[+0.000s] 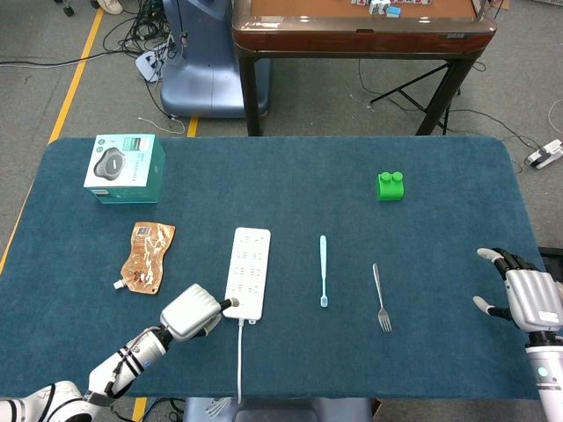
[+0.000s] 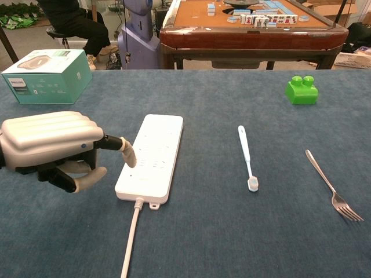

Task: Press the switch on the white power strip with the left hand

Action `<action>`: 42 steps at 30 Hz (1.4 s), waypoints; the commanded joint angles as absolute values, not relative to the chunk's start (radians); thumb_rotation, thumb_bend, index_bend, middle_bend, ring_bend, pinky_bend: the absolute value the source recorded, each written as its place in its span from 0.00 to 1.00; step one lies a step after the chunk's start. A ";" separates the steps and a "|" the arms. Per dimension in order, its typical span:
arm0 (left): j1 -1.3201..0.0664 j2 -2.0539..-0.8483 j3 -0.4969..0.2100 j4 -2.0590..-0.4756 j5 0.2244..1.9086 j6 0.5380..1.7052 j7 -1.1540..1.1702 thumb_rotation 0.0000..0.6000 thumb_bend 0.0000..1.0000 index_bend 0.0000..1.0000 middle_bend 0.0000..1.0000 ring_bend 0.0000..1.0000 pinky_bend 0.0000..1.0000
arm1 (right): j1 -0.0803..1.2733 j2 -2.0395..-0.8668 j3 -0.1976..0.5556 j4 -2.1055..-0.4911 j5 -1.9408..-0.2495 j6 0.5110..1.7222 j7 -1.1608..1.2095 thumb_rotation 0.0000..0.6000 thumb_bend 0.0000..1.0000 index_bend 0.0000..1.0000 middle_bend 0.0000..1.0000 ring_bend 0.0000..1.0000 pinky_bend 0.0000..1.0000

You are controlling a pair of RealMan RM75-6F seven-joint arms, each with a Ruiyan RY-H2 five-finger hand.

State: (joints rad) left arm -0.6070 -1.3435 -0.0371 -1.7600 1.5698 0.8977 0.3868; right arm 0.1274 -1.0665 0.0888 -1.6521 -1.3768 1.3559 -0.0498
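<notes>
So left hand at near-left strip corner | one finger out, rest curled, holding nothing | white power strip runs near-to-far | right hand idle, fingers apart

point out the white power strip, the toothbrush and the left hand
white power strip (image 2: 159,145), chest view, middle of its top face
toothbrush (image 2: 244,146), chest view, on the handle
left hand (image 2: 49,142), chest view, back of the hand

My left hand points one fingertip onto the near left edge of the white power strip on the worktop.
</notes>
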 commanded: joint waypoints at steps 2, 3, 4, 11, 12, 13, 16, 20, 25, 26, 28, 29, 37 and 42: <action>-0.620 -1.356 -0.040 -1.764 1.550 0.891 0.407 1.00 0.61 0.33 1.00 1.00 1.00 | 0.129 -1.069 0.087 -1.651 -1.376 1.352 -0.052 1.00 0.11 0.24 0.25 0.26 0.38; -0.622 -1.359 -0.040 -1.764 1.544 0.889 0.414 1.00 0.61 0.33 1.00 1.00 1.00 | 0.129 -1.069 0.086 -1.651 -1.375 1.351 -0.052 1.00 0.11 0.24 0.25 0.26 0.38; -0.625 -1.361 -0.040 -1.764 1.537 0.886 0.421 1.00 0.61 0.33 1.00 1.00 1.00 | 0.129 -1.070 0.086 -1.650 -1.375 1.350 -0.052 1.00 0.11 0.24 0.25 0.26 0.38; -0.641 -1.379 -0.040 -1.758 1.485 0.872 0.471 1.00 0.61 0.30 1.00 1.00 1.00 | 0.128 -1.072 0.085 -1.645 -1.372 1.348 -0.048 1.00 0.11 0.24 0.25 0.26 0.38; -0.644 -1.381 -0.040 -1.758 1.475 0.869 0.480 1.00 0.61 0.30 1.00 1.00 1.00 | 0.129 -1.072 0.085 -1.644 -1.371 1.347 -0.047 1.00 0.11 0.24 0.25 0.26 0.38; -0.646 -1.383 -0.039 -1.757 1.468 0.867 0.488 1.00 0.61 0.30 1.00 1.00 1.00 | 0.129 -1.073 0.085 -1.643 -1.371 1.346 -0.047 1.00 0.11 0.24 0.25 0.26 0.38; -0.653 -1.389 -0.037 -1.755 1.442 0.861 0.519 1.00 0.61 0.29 1.00 1.00 1.00 | 0.131 -1.074 0.085 -1.641 -1.369 1.342 -0.045 1.00 0.11 0.24 0.25 0.26 0.38; -0.660 -1.399 -0.033 -1.750 1.411 0.859 0.549 1.00 0.61 0.29 1.00 1.00 1.00 | 0.134 -1.076 0.084 -1.639 -1.370 1.336 -0.044 1.00 0.11 0.24 0.25 0.26 0.38; -0.662 -1.401 -0.018 -1.744 1.405 0.867 0.558 1.00 0.61 0.29 1.00 1.00 1.00 | 0.134 -1.078 0.083 -1.636 -1.367 1.335 -0.042 1.00 0.11 0.24 0.25 0.26 0.38; -0.662 -1.401 -0.016 -1.744 1.405 0.869 0.556 1.00 0.61 0.29 1.00 1.00 1.00 | 0.133 -1.080 0.084 -1.635 -1.365 1.335 -0.040 1.00 0.11 0.24 0.25 0.26 0.38; -0.663 -1.403 -0.014 -1.743 1.403 0.872 0.553 1.00 0.61 0.29 1.00 1.00 1.00 | 0.133 -1.082 0.083 -1.632 -1.363 1.333 -0.038 1.00 0.11 0.24 0.25 0.26 0.38; -0.665 -1.406 -0.013 -1.741 1.402 0.873 0.551 1.00 0.61 0.29 1.00 1.00 1.00 | 0.134 -1.084 0.082 -1.631 -1.363 1.331 -0.037 1.00 0.11 0.24 0.25 0.26 0.38; -0.677 -1.426 -0.007 -1.726 1.396 0.876 0.551 1.00 0.61 0.28 1.00 1.00 1.00 | 0.135 -1.087 0.080 -1.631 -1.362 1.329 -0.040 1.00 0.11 0.24 0.25 0.26 0.38; -0.683 -1.431 -0.008 -1.716 1.381 0.877 0.553 1.00 0.61 0.28 1.00 1.00 1.00 | 0.134 -1.088 0.078 -1.629 -1.362 1.327 -0.040 1.00 0.11 0.24 0.25 0.26 0.38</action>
